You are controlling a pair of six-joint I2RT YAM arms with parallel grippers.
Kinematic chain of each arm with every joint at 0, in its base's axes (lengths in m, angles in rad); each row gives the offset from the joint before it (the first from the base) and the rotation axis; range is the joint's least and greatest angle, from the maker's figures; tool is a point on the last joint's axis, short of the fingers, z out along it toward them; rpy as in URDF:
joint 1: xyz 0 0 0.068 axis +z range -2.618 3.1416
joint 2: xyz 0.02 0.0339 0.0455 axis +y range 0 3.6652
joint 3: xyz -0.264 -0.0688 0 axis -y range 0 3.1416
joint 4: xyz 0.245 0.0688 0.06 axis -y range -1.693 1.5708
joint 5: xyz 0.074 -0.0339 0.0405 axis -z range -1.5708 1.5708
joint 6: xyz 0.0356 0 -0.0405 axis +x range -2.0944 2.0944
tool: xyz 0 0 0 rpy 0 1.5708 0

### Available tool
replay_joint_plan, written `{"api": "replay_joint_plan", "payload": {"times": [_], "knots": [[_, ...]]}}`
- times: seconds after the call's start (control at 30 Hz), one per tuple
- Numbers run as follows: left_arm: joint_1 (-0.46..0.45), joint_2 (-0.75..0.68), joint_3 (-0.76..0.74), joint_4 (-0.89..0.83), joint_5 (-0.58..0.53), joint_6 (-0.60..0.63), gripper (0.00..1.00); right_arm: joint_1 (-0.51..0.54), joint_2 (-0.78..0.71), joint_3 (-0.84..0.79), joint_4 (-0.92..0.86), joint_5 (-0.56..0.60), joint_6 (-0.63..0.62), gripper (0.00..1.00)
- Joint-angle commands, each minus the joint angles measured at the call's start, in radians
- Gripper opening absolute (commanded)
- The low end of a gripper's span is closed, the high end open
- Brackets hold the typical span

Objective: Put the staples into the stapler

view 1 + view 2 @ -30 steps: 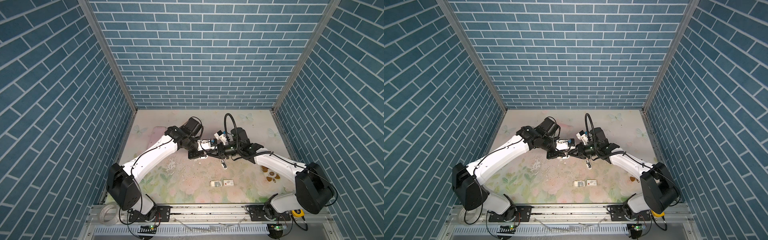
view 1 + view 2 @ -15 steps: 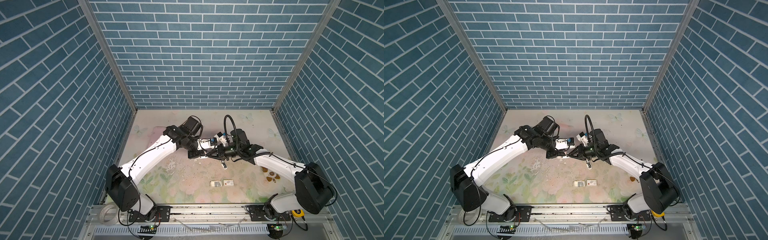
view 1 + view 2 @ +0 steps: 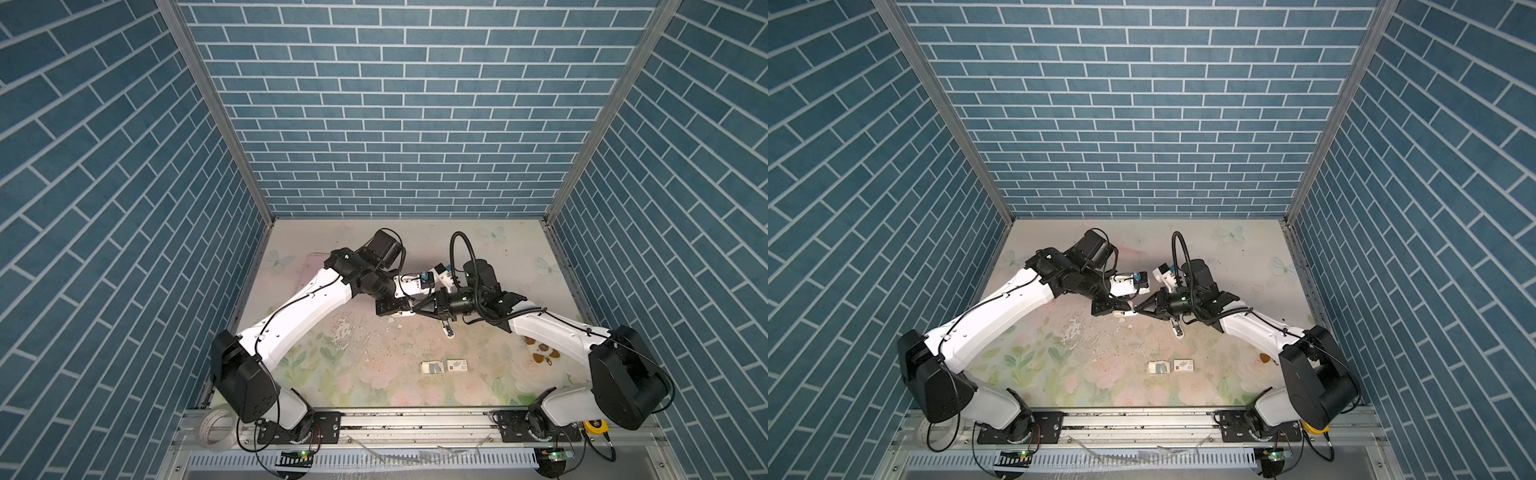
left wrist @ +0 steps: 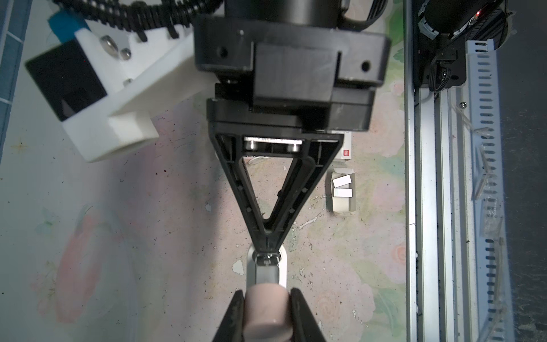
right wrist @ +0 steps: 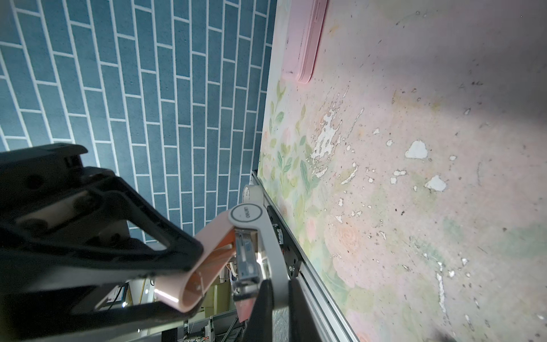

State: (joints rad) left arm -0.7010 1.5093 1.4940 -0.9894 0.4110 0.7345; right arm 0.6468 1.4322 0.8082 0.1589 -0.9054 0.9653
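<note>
Over the floral mat (image 3: pixel 365 374), the stapler (image 5: pixel 213 251) is clamped by its pink lid in the left gripper (image 4: pixel 267 296) and pinched at its grey base by the right gripper (image 4: pixel 268 251), nearly hidden from above. Apparently two glare-washed strips, the staples (image 4: pixel 342 192) are seen in the card tray (image 4: pixel 340 206).

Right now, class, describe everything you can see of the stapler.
The stapler is small, of pink and grey plastic, and stands open in a V at a round pale hinge cap. A shiny metal channel shows between its two arms. The left gripper is shut on the pink arm, the right gripper on the grey arm.
</note>
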Motion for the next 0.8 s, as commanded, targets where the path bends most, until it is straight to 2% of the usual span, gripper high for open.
{"api": "replay_joint_plan", "payload": {"times": [0.0,0.3,0.77], "knots": [[-0.006,-0.013,0.069,0.040,0.055,-0.032,0.00,0.007,-0.008,-0.038,0.060,-0.005,0.037,0.06],[-0.005,-0.011,0.136,0.057,0.084,-0.091,0.00,0.008,0.005,-0.065,0.188,0.004,0.097,0.06],[-0.005,-0.012,0.190,0.107,0.075,-0.161,0.00,0.022,-0.001,-0.075,0.278,0.034,0.134,0.15]]}}
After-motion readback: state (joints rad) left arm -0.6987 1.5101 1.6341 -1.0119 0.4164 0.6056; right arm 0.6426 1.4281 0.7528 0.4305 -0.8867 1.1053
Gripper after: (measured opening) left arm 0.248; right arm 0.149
